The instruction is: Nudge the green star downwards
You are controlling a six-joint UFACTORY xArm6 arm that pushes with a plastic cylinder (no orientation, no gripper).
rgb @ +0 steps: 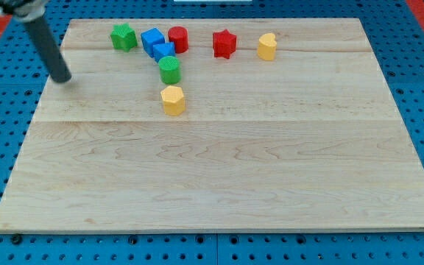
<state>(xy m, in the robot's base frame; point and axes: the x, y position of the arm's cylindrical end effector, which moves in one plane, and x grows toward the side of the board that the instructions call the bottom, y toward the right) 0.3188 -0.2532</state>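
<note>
The green star point(124, 36) sits near the top left of the wooden board point(219, 169). My tip point(63, 78) rests on the board's left side, below and to the left of the green star, well apart from it. The dark rod slants up to the view's top left corner.
To the star's right lie two blue blocks point(152, 40) point(163, 51), a red cylinder point(178, 38), a red star point(224, 43) and a yellow block point(267, 46). A green cylinder point(169, 69) and a yellow hexagon block point(173, 100) lie below them.
</note>
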